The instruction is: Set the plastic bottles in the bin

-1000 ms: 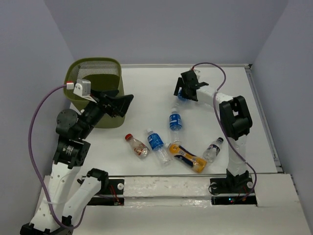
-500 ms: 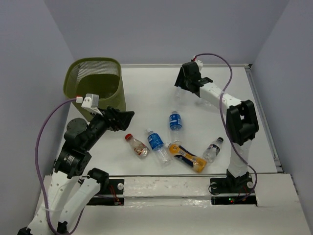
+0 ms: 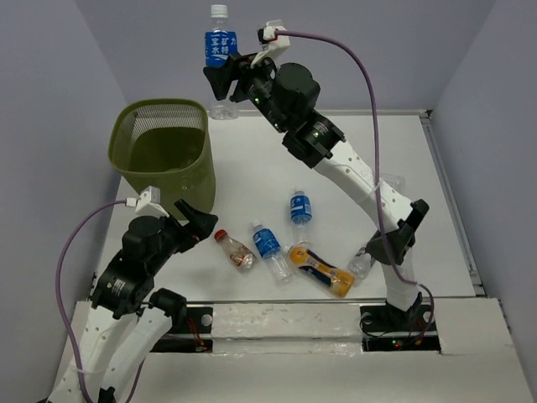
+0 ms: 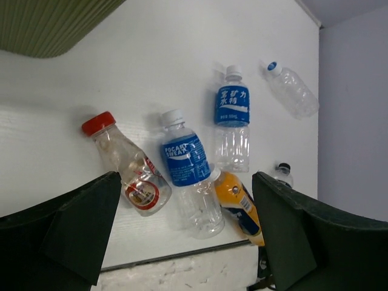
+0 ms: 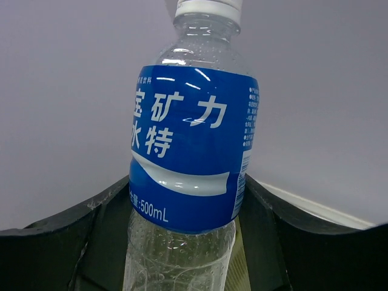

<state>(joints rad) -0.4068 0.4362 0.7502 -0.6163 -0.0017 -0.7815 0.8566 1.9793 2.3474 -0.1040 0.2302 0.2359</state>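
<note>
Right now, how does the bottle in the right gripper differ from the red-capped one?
The blue-labelled bottle is upright in the air, clamped by the right gripper; the red-capped bottle lies on its side on the table. The blue-labelled bottle's cap is white, the red-capped bottle's red. Both are clear plastic.
</note>
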